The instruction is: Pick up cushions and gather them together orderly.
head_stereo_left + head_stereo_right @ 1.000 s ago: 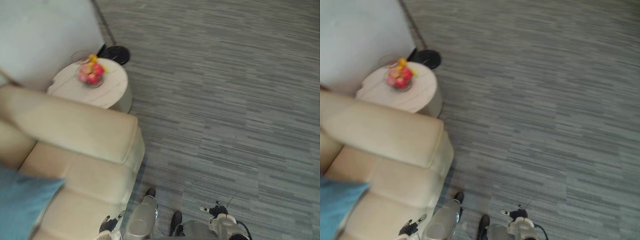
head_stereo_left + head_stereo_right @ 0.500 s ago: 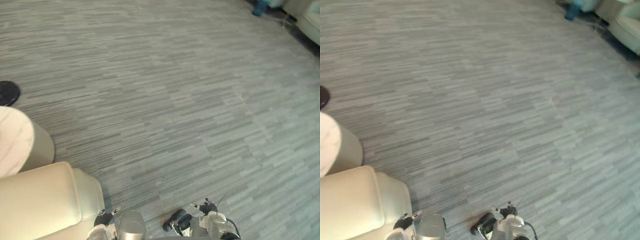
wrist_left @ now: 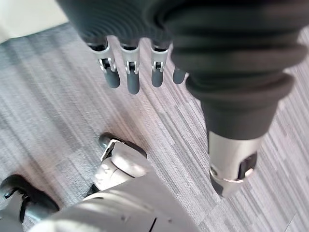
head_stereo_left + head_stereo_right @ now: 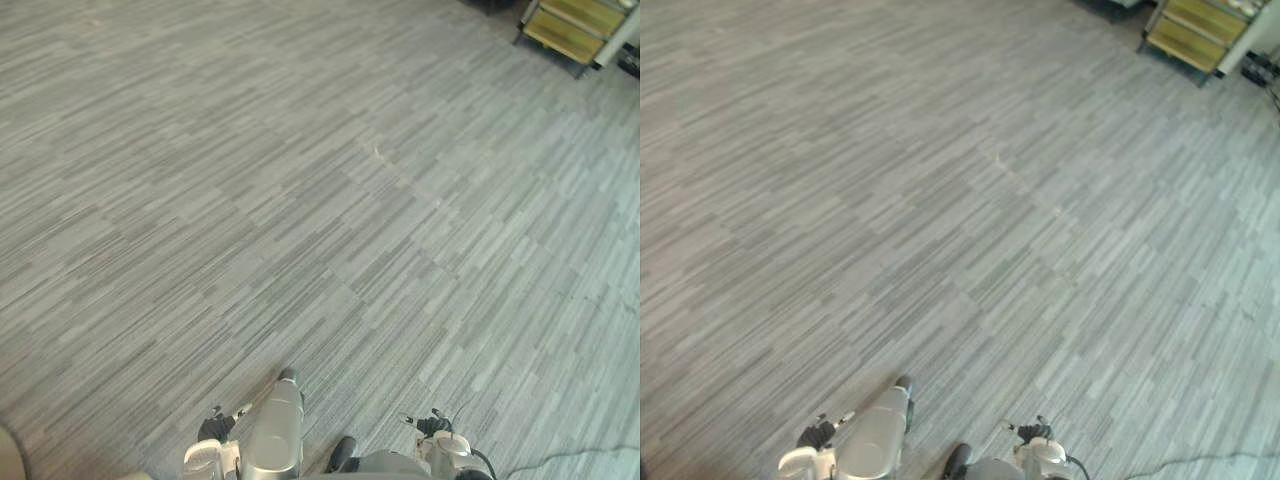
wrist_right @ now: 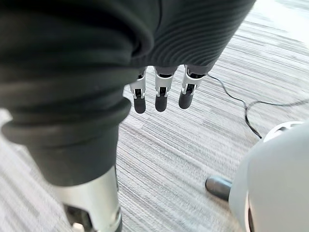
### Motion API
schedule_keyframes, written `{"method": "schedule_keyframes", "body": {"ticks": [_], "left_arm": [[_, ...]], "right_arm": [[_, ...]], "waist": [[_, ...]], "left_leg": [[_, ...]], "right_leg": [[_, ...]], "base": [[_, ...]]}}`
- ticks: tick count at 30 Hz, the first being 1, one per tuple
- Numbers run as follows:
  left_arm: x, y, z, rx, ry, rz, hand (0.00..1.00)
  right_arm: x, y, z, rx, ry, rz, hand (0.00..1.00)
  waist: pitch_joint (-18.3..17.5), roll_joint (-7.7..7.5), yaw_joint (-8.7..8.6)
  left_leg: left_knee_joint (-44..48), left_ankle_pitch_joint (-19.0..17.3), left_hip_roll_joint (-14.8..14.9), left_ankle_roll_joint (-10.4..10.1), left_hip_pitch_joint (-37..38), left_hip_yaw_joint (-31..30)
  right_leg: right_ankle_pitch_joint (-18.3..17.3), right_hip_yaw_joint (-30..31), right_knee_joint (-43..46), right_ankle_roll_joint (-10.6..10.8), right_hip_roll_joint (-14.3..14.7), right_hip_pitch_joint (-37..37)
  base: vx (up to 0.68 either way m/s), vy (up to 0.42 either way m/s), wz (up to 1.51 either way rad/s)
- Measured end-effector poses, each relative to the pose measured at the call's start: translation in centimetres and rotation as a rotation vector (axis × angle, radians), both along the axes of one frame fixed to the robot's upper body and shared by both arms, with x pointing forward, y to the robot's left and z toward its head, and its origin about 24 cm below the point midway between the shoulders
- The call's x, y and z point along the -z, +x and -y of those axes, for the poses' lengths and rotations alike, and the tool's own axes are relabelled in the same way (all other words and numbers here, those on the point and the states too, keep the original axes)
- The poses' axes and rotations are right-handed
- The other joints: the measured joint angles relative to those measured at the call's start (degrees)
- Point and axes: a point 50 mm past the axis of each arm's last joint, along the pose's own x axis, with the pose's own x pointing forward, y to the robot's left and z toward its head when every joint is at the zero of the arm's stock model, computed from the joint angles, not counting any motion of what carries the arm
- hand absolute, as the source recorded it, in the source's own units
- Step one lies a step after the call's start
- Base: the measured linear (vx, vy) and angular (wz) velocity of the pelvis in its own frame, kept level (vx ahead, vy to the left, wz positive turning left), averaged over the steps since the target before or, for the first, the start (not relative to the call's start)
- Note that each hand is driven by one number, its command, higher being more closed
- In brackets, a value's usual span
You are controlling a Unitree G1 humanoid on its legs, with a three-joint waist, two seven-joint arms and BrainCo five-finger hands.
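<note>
Left wrist view: left hand (image 3: 131,79) hangs over grey striped carpet (image 4: 300,200), fingers straight and loosely side by side, thumb apart, palm bare. Pale cream edge (image 3: 29,14) on floor at top left, beside the knuckles. Right wrist view: right hand (image 5: 161,94) likewise, fingers straight, relaxed, over same carpet, nothing gripped. Eye views: carpet runs on ahead; low wooden shelf (image 4: 575,25) far off at front right. Where cushions lie: cannot tell.

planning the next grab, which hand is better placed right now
Neither: the left hand and right hand both hang open and empty over the carpet, so it looks even.
</note>
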Motion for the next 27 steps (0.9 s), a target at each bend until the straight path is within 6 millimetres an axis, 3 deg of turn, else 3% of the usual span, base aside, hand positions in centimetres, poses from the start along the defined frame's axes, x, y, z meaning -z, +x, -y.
{"method": "schedule_keyframes", "body": {"ticks": [3, 4, 6, 7, 8, 10, 12, 13, 14, 15, 16, 17, 18, 20, 21, 22, 23, 25, 27], "left_arm": [[0.2, -0.4, 0.4, -0.004, -0.011, -0.007, 0.0], [0.4, -0.8, 0.6, 0.001, -0.013, -0.021, 0.0], [0.5, -1.1, 0.1, 0.023, 0.003, -0.055, 0.0], [0.5, -1.0, 0.1, 0.03, 0.009, -0.057, 0.0], [0.5, -1.0, -0.1, 0.039, 0.02, -0.067, 0.0], [0.4, -0.5, -0.1, 0.052, 0.028, -0.056, 0.0], [0.3, -0.2, 0.2, 0.077, 0.034, -0.052, 0.0], [0.3, 0.1, 0.4, 0.095, 0.035, -0.049, 0.0], [0.1, 0.5, 0.5, 0.113, 0.038, -0.041, 0.0], [0.1, 0.7, 0.6, 0.125, 0.041, -0.037, 0.0], [0.1, 0.9, 0.8, 0.141, 0.041, -0.035, 0.0], [0.2, 1.0, 1.6, 0.157, 0.027, -0.037, 0.0], [0.3, 1.0, 2.6, 0.176, 0.008, -0.035, 0.0], [0.5, 1.2, 4.3, 0.192, -0.032, -0.023, 0.0], [0.3, 1.5, 4.8, 0.196, -0.039, -0.007, 0.0], [0.2, 1.7, 4.8, 0.191, -0.043, 0.005, 0.0], [0.1, 1.6, 4.5, 0.186, -0.036, 0.01, 0.0], [-0.3, 2.2, 3.7, 0.187, -0.015, 0.031, 0.0], [-1.2, 3.3, 2.6, 0.167, 0.007, 0.092, 0.0]], "right_arm": [[-0.3, 0.4, -0.4, 0.025, 0.011, 0.045, 0.0], [-0.4, 0.5, -0.3, 0.042, 0.011, 0.059, 0.0], [-0.2, -0.3, -0.6, 0.05, 0.02, 0.047, 0.0], [-0.4, -0.4, -0.1, 0.072, 0.013, 0.058, 0.0], [-0.4, -0.4, 0.5, 0.095, 0.002, 0.062, 0.0], [-0.4, -0.6, 1.0, 0.131, -0.001, 0.061, 0.0], [-0.4, -0.8, 1.5, 0.16, -0.002, 0.059, 0.0], [-0.3, -1.0, 1.9, 0.182, -0.005, 0.05, 0.0], [-0.1, -1.7, 2.4, 0.203, -0.005, 0.024, 0.0], [0.1, -2.3, 2.6, 0.235, 0.004, 0.009, 0.0], [0.3, -3.2, 3.1, 0.306, 0.009, -0.004, 0.0], [0.3, -3.7, 3.7, 0.351, 0.004, -0.013, 0.0], [0.4, -4.5, 4.1, 0.388, 0.003, -0.029, 0.0], [0.6, -6.4, 5.0, 0.486, -0.004, -0.055, 0.0], [0.7, -7.2, 5.2, 0.512, -0.009, -0.07, 0.0], [0.7, -7.8, 5.3, 0.517, -0.012, -0.086, 0.0], [0.8, -7.9, 5.0, 0.524, -0.002, -0.091, 0.0], [0.9, -7.7, 4.5, 0.524, 0.016, -0.101, 0.0], [0.9, -6.2, 3.7, 0.479, 0.03, -0.094, 0.0]], "waist": [[-0.5, 0.68, 0.6], [-0.8, 1.36, 0.67], [-0.7, 0.51, 0.44], [-0.7, 0.46, -0.21], [-0.9, 0.61, -1.65], [-1.1, 0.62, -2.18], [-1.5, 1.19, -2.33], [-1.8, 1.55, -2.45], [-1.9, 1.57, -2.8], [-2.1, 1.25, -3.27], [-2.6, 0.38, -4.08], [-2.6, 1.36, -5.0], [-3.8, 2.57, -4.95], [-5.5, 4.86, -5.0], [-5.9, 6.05, -4.99], [-5.9, 6.47, -4.88], [-5.7, 6.06, -4.62], [-5.1, 5.0, -4.0], [-4.2, 2.63, -2.14]], "left_leg": [[7.7, -6.7, 2.3, 2.4, 2.1, 4.1], [7.8, -10.9, 3.7, 2.6, 4.4, 5.1], [8.9, -14.5, 3.7, 3.8, 8.6, 8.2], [9.2, -15.9, 3.8, 4.4, 11.3, 9.3], [8.7, -16.8, 4.4, 4.6, 14.1, 10.0], [4.8, -17.0, 5.9, 4.2, 18.2, 11.9], [1.5, -17.1, 8.1, 3.1, 21.7, 14.7], [0.7, -17.4, 9.3, 2.6, 22.6, 15.9], [-0.1, -17.7, 9.7, 2.0, 23.5, 16.6], [-0.3, -18.1, 9.6, 1.4, 23.7, 16.5], [-0.7, -19.1, 9.3, -0.2, 24.5, 15.8], [-0.7, -19.8, 10.1, -0.7, 25.4, 14.0], [0.2, -19.7, 11.0, -0.7, 25.5, 12.1], [13.6, -18.6, 13.1, 1.1, 19.1, 5.7], [24.2, -14.6, 13.7, 2.3, 14.5, 1.6], [31.9, -8.1, 14.4, 2.4, 11.2, 0.2], [38.7, -2.6, 15.5, 2.5, 8.2, 0.3], [45.4, -6.1, 15.5, 2.0, 1.8, 2.4], [40.0, -9.9, 13.6, 1.1, -3.5, 6.4]], "right_leg": [[0.1, 3.4, 8.4, 1.2, -0.9, 0.0], [-1.1, 4.2, 17.7, 3.1, -1.6, -2.9], [0.4, 5.2, 39.3, 6.8, -6.9, -11.0], [0.9, 3.9, 47.7, 6.7, -9.6, -13.9], [-0.4, 0.7, 51.7, 4.7, -11.8, -15.7], [-2.0, -2.9, 46.9, 2.4, -12.3, -18.0], [-2.0, -4.1, 33.1, 2.2, -9.5, -20.3], [-0.2, -3.6, 23.8, 2.3, -7.1, -21.5], [4.1, -1.8, 14.0, 2.4, -4.9, -22.1], [6.6, -0.1, 9.6, 2.6, -4.1, -22.3], [11.7, 2.7, 7.2, 2.4, -3.2, -22.5], [13.3, 4.1, 8.9, 0.0, -1.9, -22.4], [10.8, 3.7, 10.8, 0.4, -0.9, -22.9], [7.1, 1.3, 12.4, -1.0, 1.2, -22.1], [5.2, 0.1, 12.5, -1.3, 2.8, -20.5], [3.7, -0.3, 12.1, -1.9, 4.0, -18.2], [2.2, -0.1, 11.0, -3.2, 5.2, -15.3], [0.9, 0.0, 8.0, -3.9, 5.8, -10.4], [1.1, 0.6, 3.9, -3.7, 5.2, -6.8]], "base": [[0.35, 0.134, -0.64], [0.28, 0.148, -0.85], [0.28, 0.107, -0.7], [0.29, 0.036, -0.38], [0.32, 0.023, -0.29], [0.27, -0.009, -0.36], [0.3, -0.068, -0.7], [0.38, -0.129, -0.64], [0.32, -0.139, -0.44], [0.33, -0.198, -0.13], [0.34, -0.255, 0.16], [0.34, -0.258, 0.15], [0.36, -0.234, 0.13], [0.37, -0.229, 0.12], [0.38, -0.23, 0.21], [0.4, -0.191, 0.21], [0.4, -0.182, 0.19], [0.44, -0.178, 0.19], [0.42, -0.121, -0.08]]}}
